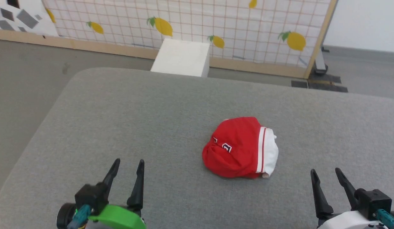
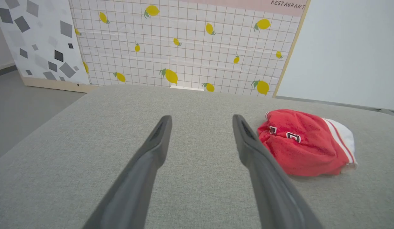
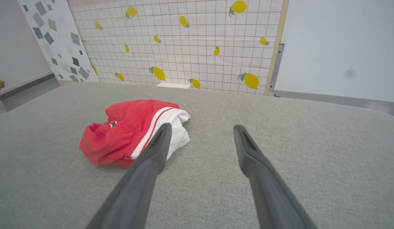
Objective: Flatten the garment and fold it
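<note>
The garment (image 1: 240, 148) lies bunched in a red heap on the grey counter (image 1: 152, 111), right of its middle and towards the near edge, with white striped trim on its right side. By the near edge, the left jaws and the right jaws stand spread wide, released, clear of the heap.

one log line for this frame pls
garment: crumpled heap on grey surface | left gripper: open, empty | right gripper: open, empty | fold: not started
</note>
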